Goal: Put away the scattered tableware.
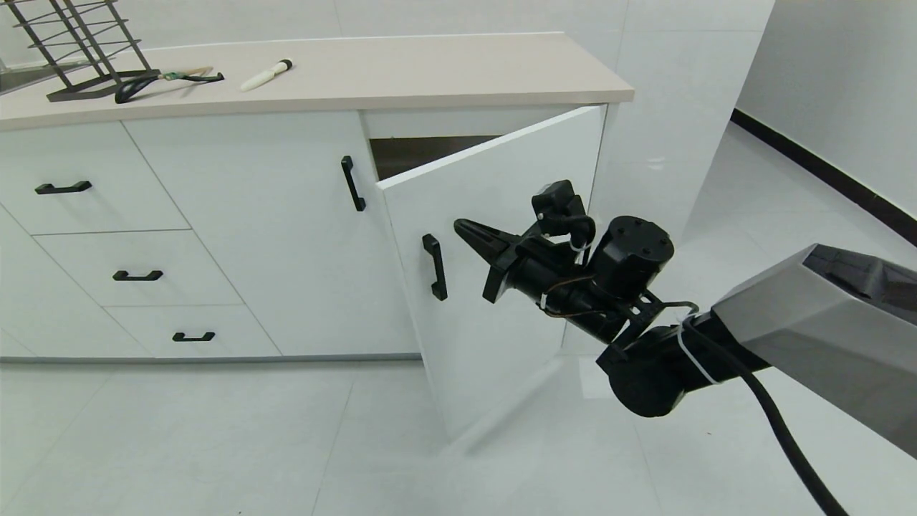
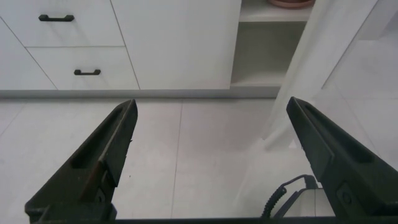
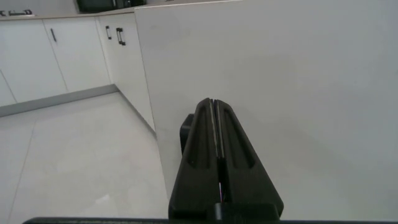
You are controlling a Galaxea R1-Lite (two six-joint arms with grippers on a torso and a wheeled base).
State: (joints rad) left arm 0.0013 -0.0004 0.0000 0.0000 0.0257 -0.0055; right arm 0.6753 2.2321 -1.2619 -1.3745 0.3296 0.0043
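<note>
**Closing the cabinet door (image 1: 501, 158) looks like our current step**

The right gripper (image 1: 464, 228) is pressed shut and empty, mid-frame, just beside the door's black handle (image 1: 434, 266). We'd push slowly on the door face near the handle edge so the tips don't slip. The left gripper (image 2: 211, 106) gapes wide over the floor (image 1: 215, 444), holding nothing. The tableware is upper left on the beige countertop (image 1: 430, 72): a pale knife (image 1: 266, 74) and dark utensils (image 1: 172, 77) by a wire rack (image 1: 79, 43). Floor is glossy white tile, with black skirting (image 1: 824, 172) at far right.
</note>
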